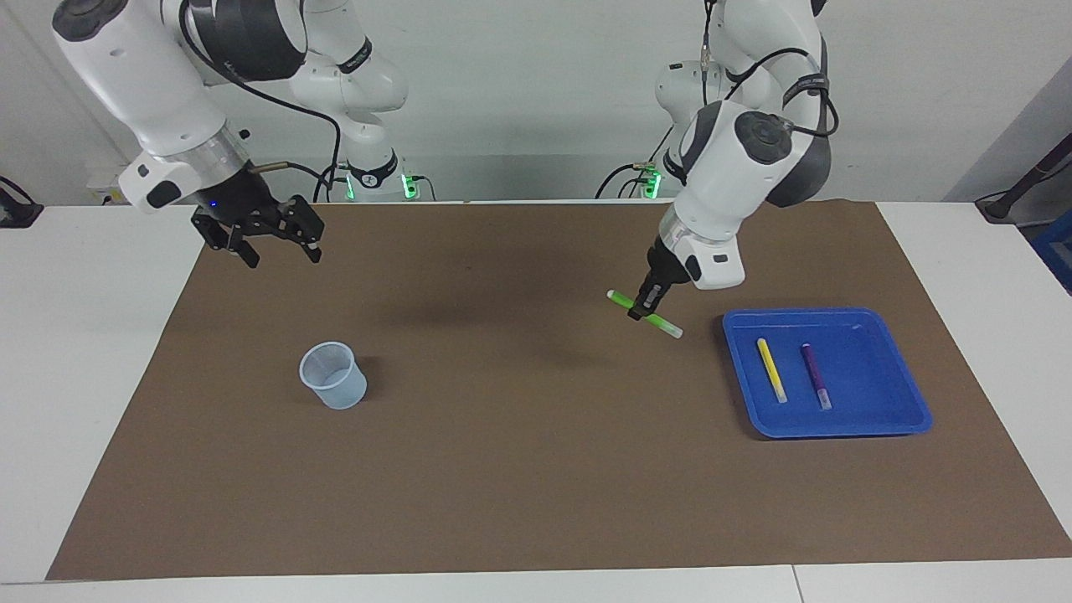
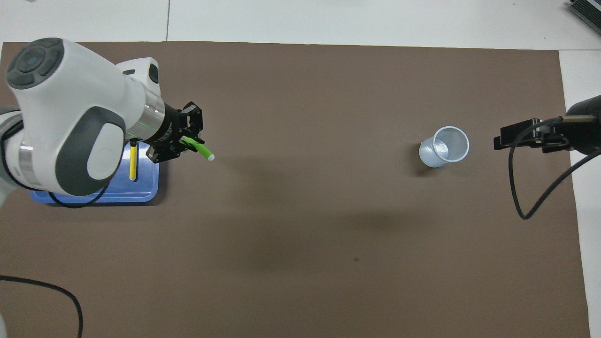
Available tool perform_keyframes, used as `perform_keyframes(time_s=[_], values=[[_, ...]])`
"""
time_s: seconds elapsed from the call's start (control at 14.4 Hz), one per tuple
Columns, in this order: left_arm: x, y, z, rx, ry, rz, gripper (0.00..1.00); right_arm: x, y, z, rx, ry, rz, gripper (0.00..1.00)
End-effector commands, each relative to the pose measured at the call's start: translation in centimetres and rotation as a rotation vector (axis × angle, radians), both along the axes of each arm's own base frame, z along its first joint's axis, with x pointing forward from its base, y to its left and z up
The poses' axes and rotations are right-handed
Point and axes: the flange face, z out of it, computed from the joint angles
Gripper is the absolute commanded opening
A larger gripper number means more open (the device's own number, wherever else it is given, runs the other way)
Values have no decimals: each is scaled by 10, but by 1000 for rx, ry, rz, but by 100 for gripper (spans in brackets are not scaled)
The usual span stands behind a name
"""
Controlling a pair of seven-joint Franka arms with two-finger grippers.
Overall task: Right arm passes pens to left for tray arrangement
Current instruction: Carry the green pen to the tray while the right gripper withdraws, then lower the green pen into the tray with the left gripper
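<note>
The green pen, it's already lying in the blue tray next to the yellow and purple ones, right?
Not quite. The green pen is held in the left gripper, in the air beside the tray, as the facing view shows. Only the yellow pen and purple pen lie in it.

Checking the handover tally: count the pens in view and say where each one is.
3. The yellow pen and purple pen lie side by side in the blue tray. The green pen is held in the left gripper, above the brown mat beside the tray.
</note>
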Motion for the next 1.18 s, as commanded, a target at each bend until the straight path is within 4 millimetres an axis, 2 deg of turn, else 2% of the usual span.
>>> perform_keyframes(time_s=[0.0, 0.07, 0.49, 0.76, 0.9, 1.11], values=[[-1, 45, 3, 22, -19, -176, 0, -7, -1, -5, -25, 15, 25, 100], [1, 67, 0, 57, -37, -253, 0, -7, -1, -6, -25, 16, 25, 100], [15, 156, -4, 206, -116, -657, 0, -8, -4, -6, -59, 19, 31, 100], [26, 221, -39, 269, -182, -830, 0, -10, -13, -8, -60, 36, 17, 100], [36, 237, -56, 307, -196, -848, 0, -11, -23, -7, -59, 39, -1, 100], [47, 281, -92, 383, -180, -874, 0, -11, -28, -7, -58, 39, -15, 100]])
